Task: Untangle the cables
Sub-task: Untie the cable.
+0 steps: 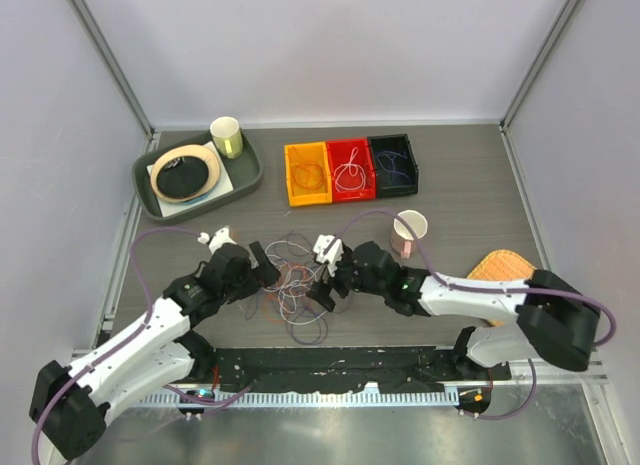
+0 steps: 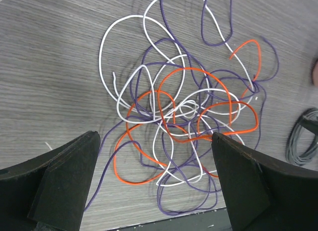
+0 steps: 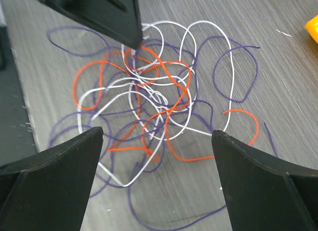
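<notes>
Grey wood-grain table (image 1: 470,185) carries the tangled cables (image 1: 295,285) at centre. The left gripper (image 2: 154,141) and right gripper (image 3: 156,136) hang over them, jaws spread wide, gripping nothing. Three colour bins (image 1: 350,197) sit at twelve o'clock, a pink mug (image 1: 409,232) at two and a tray (image 1: 143,177) at ten.

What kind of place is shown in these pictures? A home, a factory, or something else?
Most likely a robot test cell in a laboratory: plain white panel walls enclose the table, the left arm and right arm are bolted at its edge, and three coloured bins stand beyond the tangled cables.
</notes>
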Robot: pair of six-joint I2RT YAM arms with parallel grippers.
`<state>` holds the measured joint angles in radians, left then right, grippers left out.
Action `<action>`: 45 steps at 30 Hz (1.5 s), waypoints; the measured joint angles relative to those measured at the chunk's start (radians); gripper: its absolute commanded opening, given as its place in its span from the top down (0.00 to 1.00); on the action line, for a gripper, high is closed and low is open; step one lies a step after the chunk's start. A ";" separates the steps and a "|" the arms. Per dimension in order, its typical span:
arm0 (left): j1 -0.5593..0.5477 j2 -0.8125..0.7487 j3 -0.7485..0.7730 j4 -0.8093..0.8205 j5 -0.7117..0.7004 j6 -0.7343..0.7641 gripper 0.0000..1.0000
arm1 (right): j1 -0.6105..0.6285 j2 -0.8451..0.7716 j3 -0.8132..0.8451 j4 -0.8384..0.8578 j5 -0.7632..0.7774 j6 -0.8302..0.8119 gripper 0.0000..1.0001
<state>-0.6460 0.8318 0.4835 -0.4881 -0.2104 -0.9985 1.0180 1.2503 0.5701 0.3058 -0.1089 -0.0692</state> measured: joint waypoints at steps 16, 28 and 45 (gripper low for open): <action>0.000 -0.318 -0.036 -0.225 -0.060 -0.092 0.00 | -0.005 0.440 0.261 0.156 0.085 -0.062 0.99; 0.000 -0.370 -0.034 -0.196 -0.040 -0.063 0.00 | 0.002 0.042 0.510 -0.020 0.334 0.177 0.99; -0.033 -0.016 0.100 0.219 0.339 0.133 0.00 | 0.002 -0.267 0.483 -0.079 0.399 0.168 0.99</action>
<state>-0.6792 0.8158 0.5831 -0.2691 0.1287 -0.8658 1.0199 0.9833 1.0527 0.2272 0.2901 0.0986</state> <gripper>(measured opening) 0.996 0.037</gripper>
